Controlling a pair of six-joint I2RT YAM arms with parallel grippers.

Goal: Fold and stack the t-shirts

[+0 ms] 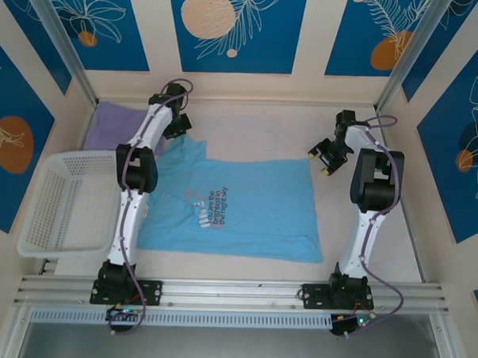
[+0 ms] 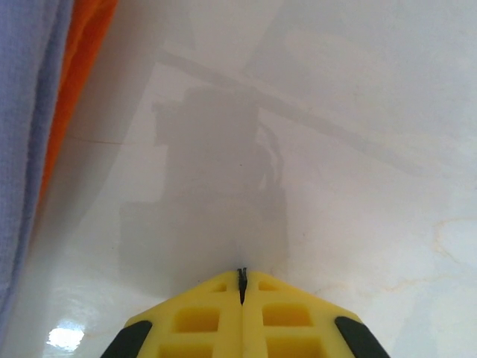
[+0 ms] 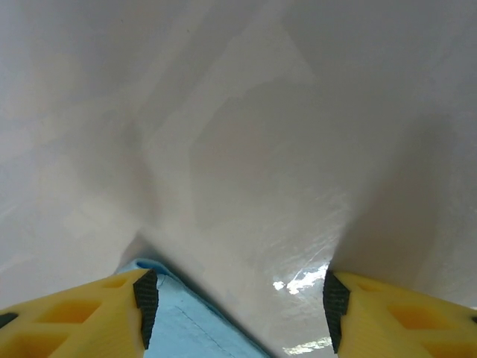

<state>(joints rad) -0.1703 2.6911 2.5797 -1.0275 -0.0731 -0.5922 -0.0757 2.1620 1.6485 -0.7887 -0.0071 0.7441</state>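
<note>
Sky-blue t-shirt (image 1: 238, 203) spread flat at centre of table (image 1: 257, 120), lettering up. Lavender t-shirt (image 1: 113, 126) at 10 o'clock in far corner, just behind white mesh basket (image 1: 63, 207) at 9 o'clock. Left gripper (image 1: 178, 129) at 11 o'clock of blue tee, over its far edge; yellow fingers (image 2: 201, 321) pressed tight together. Right gripper (image 1: 326, 155) at 2 o'clock, just past tee's far right corner; fingers (image 3: 89, 313) wide apart, blue cloth corner low between them, holding nothing.
</note>
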